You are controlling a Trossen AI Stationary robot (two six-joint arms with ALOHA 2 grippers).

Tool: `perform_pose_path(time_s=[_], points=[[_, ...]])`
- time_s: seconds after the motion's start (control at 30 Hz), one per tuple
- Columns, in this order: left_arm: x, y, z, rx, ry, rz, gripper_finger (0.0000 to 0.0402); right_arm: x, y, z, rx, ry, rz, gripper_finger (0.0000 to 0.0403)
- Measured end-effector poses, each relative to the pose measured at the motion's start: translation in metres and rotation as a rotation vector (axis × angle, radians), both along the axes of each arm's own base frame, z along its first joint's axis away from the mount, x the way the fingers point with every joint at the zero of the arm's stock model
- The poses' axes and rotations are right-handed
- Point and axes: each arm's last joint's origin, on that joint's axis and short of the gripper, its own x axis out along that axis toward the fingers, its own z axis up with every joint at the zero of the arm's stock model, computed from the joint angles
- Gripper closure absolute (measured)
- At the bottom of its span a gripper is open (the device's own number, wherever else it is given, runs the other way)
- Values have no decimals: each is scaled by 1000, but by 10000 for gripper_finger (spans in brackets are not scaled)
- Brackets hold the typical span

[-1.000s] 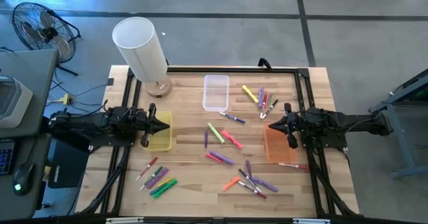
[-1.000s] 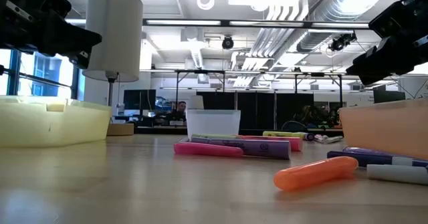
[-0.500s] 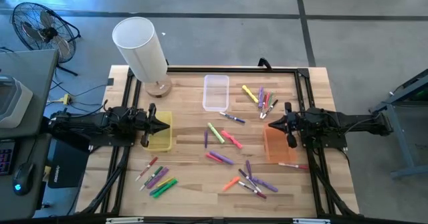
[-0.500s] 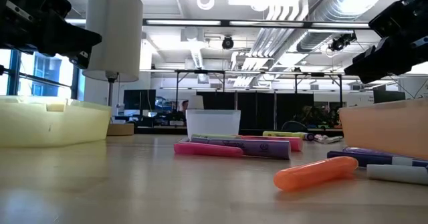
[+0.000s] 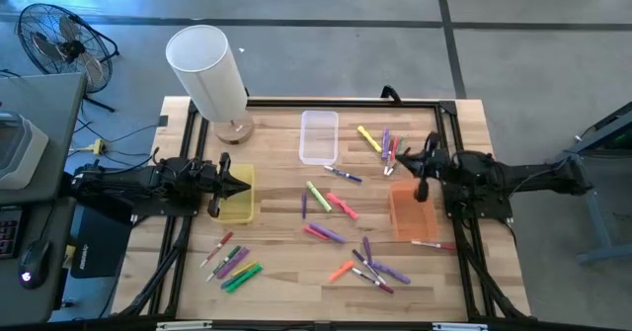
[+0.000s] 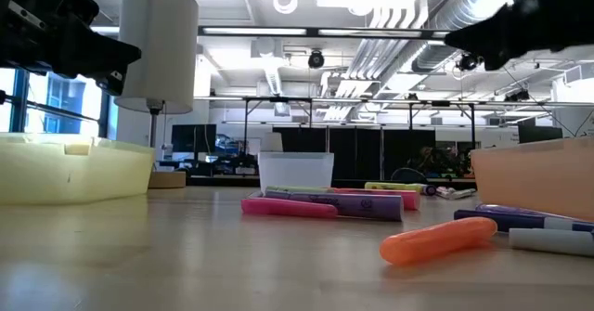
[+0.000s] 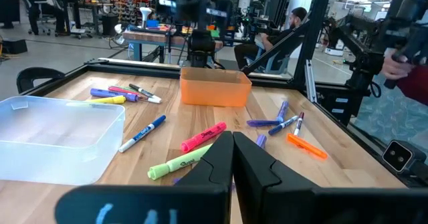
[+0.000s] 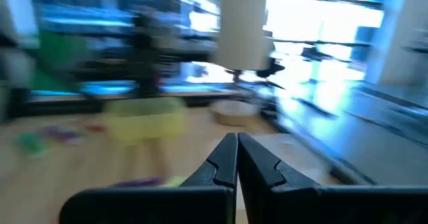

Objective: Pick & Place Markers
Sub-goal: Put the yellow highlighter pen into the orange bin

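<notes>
Item: markers [image 5: 341, 205], loose across the table centre. Right gripper [image 5: 406, 164], fingers pressed together, empty, at 12 o'clock of orange bin [image 5: 407, 215]; left gripper [image 5: 243, 186] likewise closed. Risk: descending closed probably scatters pens.

Wooden table [image 5: 276, 272], scattered markers [image 5: 331, 205], bins [image 5: 319, 136]
</notes>
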Motion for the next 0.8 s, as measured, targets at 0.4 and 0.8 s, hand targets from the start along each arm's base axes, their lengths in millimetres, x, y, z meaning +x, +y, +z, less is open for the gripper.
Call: perform_pose_path(time_s=[0.4, 0.8], points=[[0, 0, 0, 0, 0, 0, 400, 93, -55, 76, 192, 424, -431, 394], [0, 0, 0, 0, 0, 0, 400, 162, -139, 34, 540, 903, -433, 277]])
